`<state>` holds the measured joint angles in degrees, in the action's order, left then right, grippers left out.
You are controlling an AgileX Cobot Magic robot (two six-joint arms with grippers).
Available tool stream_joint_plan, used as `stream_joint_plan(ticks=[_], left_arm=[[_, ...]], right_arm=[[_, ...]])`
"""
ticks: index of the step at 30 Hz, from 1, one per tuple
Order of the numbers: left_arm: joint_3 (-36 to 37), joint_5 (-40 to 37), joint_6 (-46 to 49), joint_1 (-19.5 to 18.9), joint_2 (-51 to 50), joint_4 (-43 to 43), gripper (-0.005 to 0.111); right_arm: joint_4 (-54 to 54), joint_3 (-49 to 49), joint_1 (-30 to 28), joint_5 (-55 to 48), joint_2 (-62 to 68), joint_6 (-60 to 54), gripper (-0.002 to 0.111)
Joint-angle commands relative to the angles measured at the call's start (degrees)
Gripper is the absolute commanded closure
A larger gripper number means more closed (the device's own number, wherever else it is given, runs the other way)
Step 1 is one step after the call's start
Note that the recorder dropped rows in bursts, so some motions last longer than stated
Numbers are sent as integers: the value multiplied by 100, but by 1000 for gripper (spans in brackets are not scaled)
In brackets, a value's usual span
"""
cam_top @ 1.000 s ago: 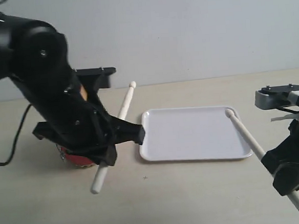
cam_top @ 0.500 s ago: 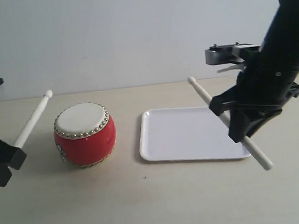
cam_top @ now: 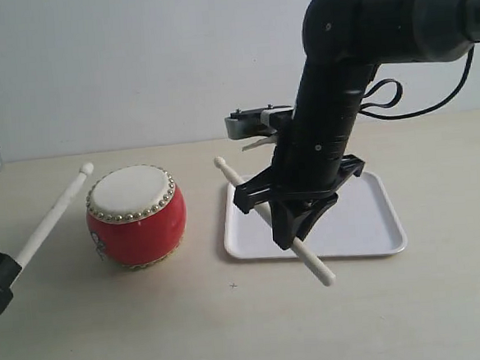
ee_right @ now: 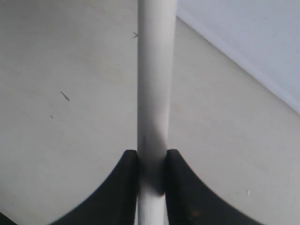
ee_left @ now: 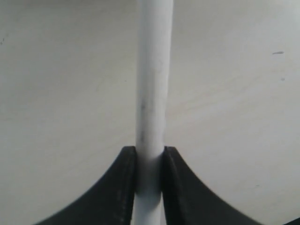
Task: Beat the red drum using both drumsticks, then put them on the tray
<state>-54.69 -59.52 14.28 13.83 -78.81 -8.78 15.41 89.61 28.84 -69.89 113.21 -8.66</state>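
The red drum (cam_top: 135,216) with its cream skin stands upright on the table, left of the white tray (cam_top: 375,230). At the far left edge my left gripper (cam_top: 6,270) (ee_left: 150,159) is shut on one drumstick (cam_top: 53,211) (ee_left: 152,93); the stick's rounded tip hangs just left of the drum's rim. My right gripper (cam_top: 280,222) (ee_right: 152,161) hovers over the tray's left part, shut on the other drumstick (cam_top: 236,177) (ee_right: 154,84). That tip points toward the drum but stays apart from it, and the butt end sticks out past the tray's front rim.
The big black right arm (cam_top: 340,82) reaches down from the upper right across the tray's back. A grey camera block (cam_top: 248,123) juts out to the arm's left. The table (cam_top: 234,329) is pale wood with a wall behind.
The left arm, over the drum a second ago, has pulled back to the left edge. The right arm has swung in from the right, across the tray toward the drum. Both still hold their sticks.
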Motion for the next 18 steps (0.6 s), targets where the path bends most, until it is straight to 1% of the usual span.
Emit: stream_joint_plan(ticks=[1,7,9,12,16,18], left_arm=[[5,-70,113,-16,-295,119,107],[5,132,73,-32,-386,119,107],[5,172,73,-126,-386,119,107],[5,187,73,-333,-386,104,107],[15,275,73,-636,-374,-115,107],[15,275,146,-691,-374,-244,107]], right_arm=[[16,282,12,-7,251,-140,108],[-139,906,12,-7,307,-173,108],[-128,994,69,-7,307,-173,108],[-154,994,303,-7,307,-161,108],[-289,994,656,-7,354,-161,108],[-297,1006,787,-7,471,-119,108]])
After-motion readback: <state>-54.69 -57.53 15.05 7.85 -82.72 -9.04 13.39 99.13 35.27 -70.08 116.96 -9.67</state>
